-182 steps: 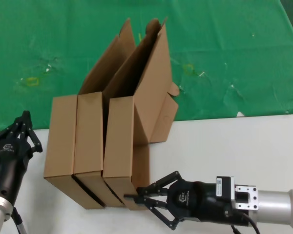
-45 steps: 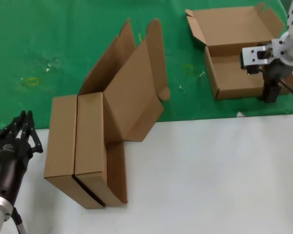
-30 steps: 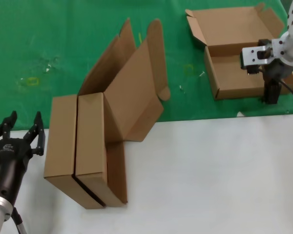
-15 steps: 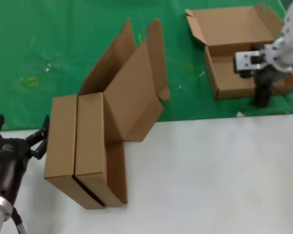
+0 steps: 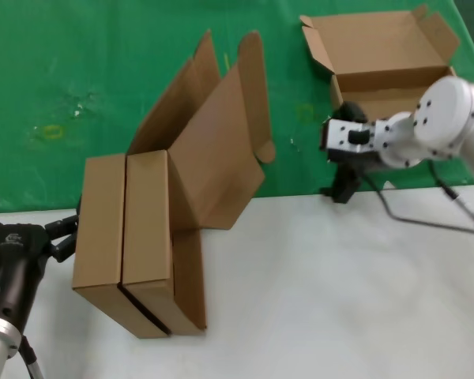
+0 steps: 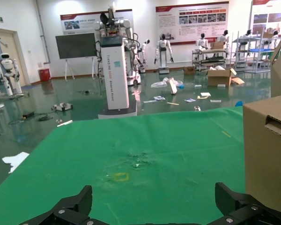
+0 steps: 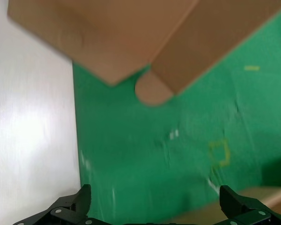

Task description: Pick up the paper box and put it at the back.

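Three brown boxes in the head view. The paper box (image 5: 387, 59) lies open at upper right of the frame on the green cloth (image 5: 79, 71), lid flat behind it, ear flaps out; part of its near wall is hidden by the right arm. Two other boxes (image 5: 134, 237) stand side by side at lower left, straddling the cloth edge and the white desk (image 5: 340, 292), lids (image 5: 213, 150) tilted up and back. Right tool (image 5: 341, 188) sits just in front of the paper box at the cloth/desk border, pointing down, holding nothing; its wrist view shows the fingers (image 7: 72, 204) spread wide over green cloth and desk edge. Left tool (image 5: 31, 229) at lower left, just beside the nearest standing box, fingers (image 6: 70, 208) wide apart, empty, box corner (image 6: 267, 150) near one finger.
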Robot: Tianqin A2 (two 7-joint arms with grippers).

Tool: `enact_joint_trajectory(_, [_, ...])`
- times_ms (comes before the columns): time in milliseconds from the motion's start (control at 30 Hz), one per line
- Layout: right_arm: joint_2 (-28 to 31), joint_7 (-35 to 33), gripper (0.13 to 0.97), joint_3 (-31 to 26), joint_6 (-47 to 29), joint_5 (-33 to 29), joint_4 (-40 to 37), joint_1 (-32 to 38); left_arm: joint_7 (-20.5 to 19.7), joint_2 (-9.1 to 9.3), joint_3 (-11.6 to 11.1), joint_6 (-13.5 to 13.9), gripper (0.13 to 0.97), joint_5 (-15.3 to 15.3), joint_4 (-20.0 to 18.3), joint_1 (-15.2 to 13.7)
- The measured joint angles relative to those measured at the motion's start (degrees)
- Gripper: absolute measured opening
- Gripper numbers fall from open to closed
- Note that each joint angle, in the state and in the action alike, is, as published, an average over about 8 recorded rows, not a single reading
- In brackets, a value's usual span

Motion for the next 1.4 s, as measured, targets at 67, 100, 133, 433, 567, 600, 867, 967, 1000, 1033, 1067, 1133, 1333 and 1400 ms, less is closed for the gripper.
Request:
enact_joint_trajectory(67, [0.18, 0.26, 0.966, 1.25, 1.27, 1.37, 2.32, -2.36, 0.00, 0.00, 0.00, 0.00, 0.867, 0.00, 0.00, 0.00])
enact_joint_trajectory(100, [0.27, 0.39, 0.966, 1.88, 1.92, 2.07, 3.50, -3.54, 0.00, 0.00, 0.00, 0.00, 0.881, 0.00, 0.00, 0.00])
enact_joint_trajectory(133, [0.36, 0.52, 0.966, 2.50, 2.55, 2.75, 4.66, -4.68, 0.01, 0.00, 0.00, 0.00, 0.896, 0.00, 0.00, 0.00])
enact_joint_trajectory(433, [1.16, 1.72, 0.966, 8.16, 8.32, 8.97, 15.24, -15.16, 0.03, 0.00, 0.00, 0.00, 0.940, 0.00, 0.00, 0.00])
enact_joint_trajectory(567, [1.51, 2.24, 0.966, 10.66, 10.87, 11.72, 19.90, -19.85, 0.02, 0.00, 0.00, 0.00, 0.960, 0.00, 0.00, 0.00])
enact_joint_trajectory(600, [1.60, 2.38, 0.966, 11.30, 11.52, 12.41, 21.08, -21.02, 0.02, 0.00, 0.00, 0.00, 0.966, 0.00, 0.00, 0.00])
enact_joint_trajectory(867, [2.32, 3.42, 0.966, 16.30, 16.58, 17.88, 30.42, -30.26, 0.01, 0.00, 0.00, 0.00, 0.966, 0.00, 0.00, 0.00])
enact_joint_trajectory(967, [2.59, 3.82, 0.966, 18.21, 18.53, 19.97, 33.98, -33.80, 0.01, 0.00, 0.00, 0.00, 0.966, 0.00, 0.00, 0.00])
enact_joint_trajectory(1000, [2.68, 3.96, 0.966, 18.84, 19.18, 20.67, 35.16, -34.98, 0.01, 0.00, 0.00, 0.00, 0.966, 0.00, 0.00, 0.00])
enact_joint_trajectory(1033, [2.76, 4.09, 0.966, 19.45, 19.83, 21.37, 36.31, -36.11, 0.01, 0.00, 0.00, 0.00, 0.966, 0.00, 0.00, 0.00])
enact_joint_trajectory(1067, [2.85, 4.22, 0.966, 20.07, 20.45, 22.05, 37.45, -37.25, 0.01, 0.00, 0.00, 0.00, 0.966, 0.00, 0.00, 0.00])
enact_joint_trajectory(1133, [3.03, 4.48, 0.966, 21.31, 21.72, 23.42, 39.79, -39.57, 0.01, 0.00, 0.00, 0.00, 0.966, 0.00, 0.00, 0.00])
enact_joint_trajectory(1333, [3.57, 5.27, 0.966, 25.10, 25.56, 27.55, 46.85, -46.59, 0.01, 0.00, 0.00, 0.00, 0.966, 0.00, 0.00, 0.00])
enact_joint_trajectory(1400, [3.75, 5.53, 0.966, 26.37, 26.85, 28.94, 49.21, -48.95, 0.01, 0.00, 0.00, 0.00, 0.966, 0.00, 0.00, 0.00])
